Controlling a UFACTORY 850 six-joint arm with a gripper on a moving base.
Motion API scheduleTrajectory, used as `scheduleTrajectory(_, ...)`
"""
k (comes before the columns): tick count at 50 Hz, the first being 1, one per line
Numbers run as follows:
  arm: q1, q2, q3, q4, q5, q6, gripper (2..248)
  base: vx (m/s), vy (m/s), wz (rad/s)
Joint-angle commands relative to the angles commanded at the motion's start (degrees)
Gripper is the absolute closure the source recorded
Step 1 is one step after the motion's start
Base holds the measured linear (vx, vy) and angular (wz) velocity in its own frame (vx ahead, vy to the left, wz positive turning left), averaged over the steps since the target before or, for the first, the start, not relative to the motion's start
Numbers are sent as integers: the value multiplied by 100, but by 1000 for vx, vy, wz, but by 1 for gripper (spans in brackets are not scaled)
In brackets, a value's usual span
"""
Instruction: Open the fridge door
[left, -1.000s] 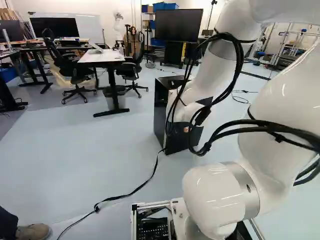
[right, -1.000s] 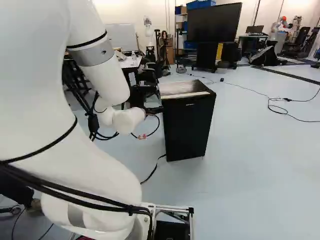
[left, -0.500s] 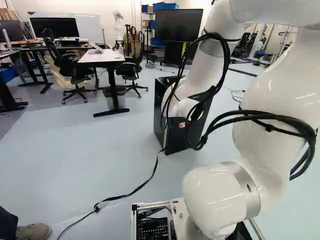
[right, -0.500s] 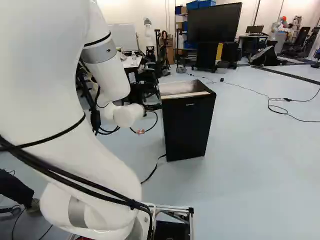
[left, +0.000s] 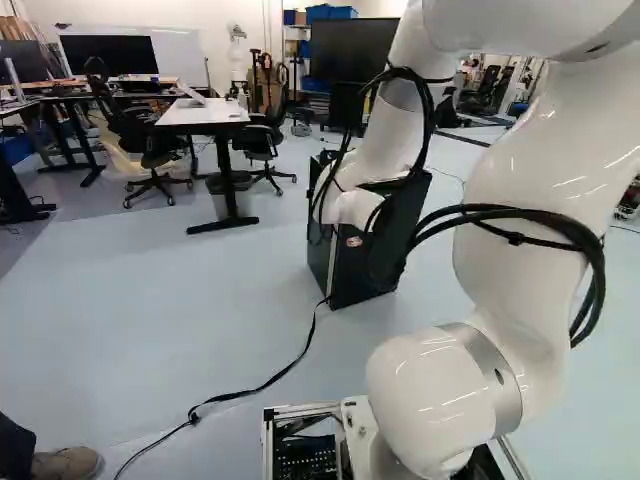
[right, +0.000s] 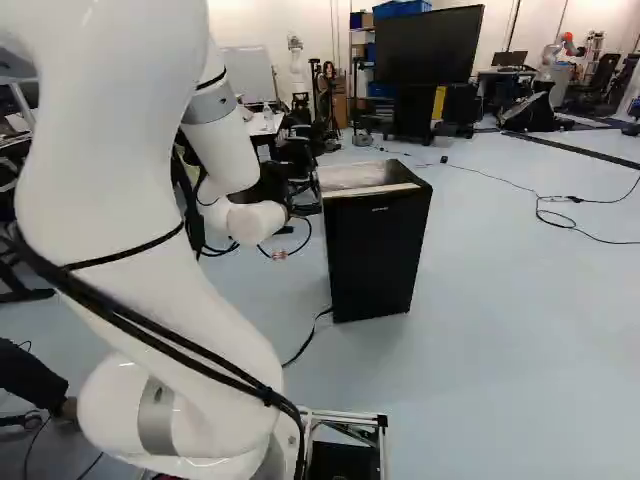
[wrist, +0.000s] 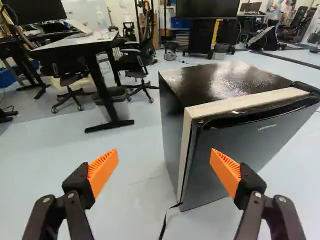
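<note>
Drawing the gripper (wrist: 164, 162) slightly left since a moment ago, keeping pads (wrist: 103, 170) wide apart, clamping nothing; facing the fridge (right: 375, 250) ahead and right, leaving its door (wrist: 250, 140) closed, probably needing to be lining up with an edge

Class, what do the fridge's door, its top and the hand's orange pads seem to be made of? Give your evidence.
Fridge door: probably painted or coated metal; smooth, dark, softly sheened.
Fridge top: glossy, finely textured, with broken highlights; coated metal or plastic.
Orange pads: likely rubber or flexible plastic, matte, with fine ribs.
</note>
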Motion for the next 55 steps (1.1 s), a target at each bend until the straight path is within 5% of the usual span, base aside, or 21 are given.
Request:
scheduleTrajectory(23, 190, -742, -566, 653, 0, 0, 3, 0, 0, 0)
scheduleTrajectory(55, 203, -1499, -994, 1887, 0, 0, 3, 0, 0, 0)
